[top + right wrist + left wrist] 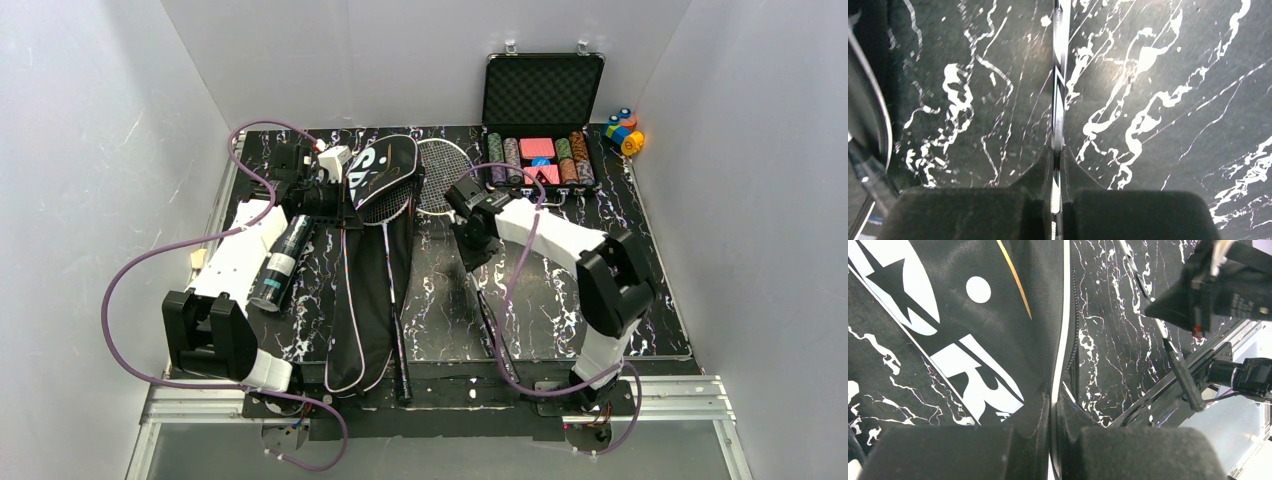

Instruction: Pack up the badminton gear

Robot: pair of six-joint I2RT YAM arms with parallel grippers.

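The long black "SPORT" bag (368, 262) lies on the table, its head at the back. My left gripper (343, 195) is shut on the bag's white-piped edge (1063, 325) near the head. One racket (390, 270) lies along the open bag, its dark handle towards the front. A second racket (440, 175) lies to the right of the bag's head. My right gripper (474, 248) is shut on its thin shaft (1058, 95), just above the table. The black tube (281, 260) lies under my left arm. I cannot make out any shuttlecock for certain.
An open black case of poker chips (540, 150) stands at the back right, with small coloured blocks (625, 130) beside it. White walls close in the table on three sides. My right gripper also shows in the left wrist view (1208, 290).
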